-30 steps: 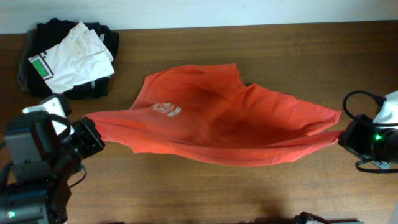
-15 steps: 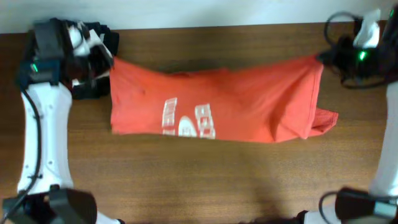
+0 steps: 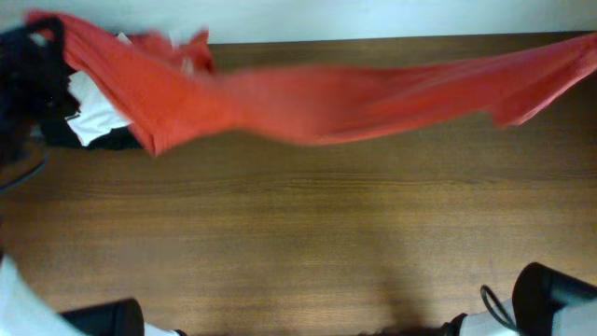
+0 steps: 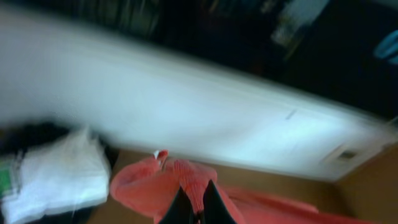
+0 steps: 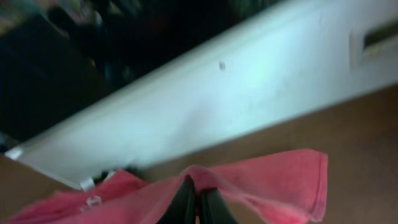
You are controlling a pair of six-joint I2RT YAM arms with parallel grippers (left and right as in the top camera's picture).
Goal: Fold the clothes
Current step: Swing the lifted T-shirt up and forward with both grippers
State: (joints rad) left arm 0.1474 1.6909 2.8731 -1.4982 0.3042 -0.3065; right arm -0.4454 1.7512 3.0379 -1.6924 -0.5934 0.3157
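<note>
Left hand and right hand, each seemingly pinched tight on the T-shirt, hold it stretched above the table.

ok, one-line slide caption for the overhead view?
Blurred red-orange cotton T-shirt stretched along the far side of the brown wooden table, overlapping a white garment at left.
</note>
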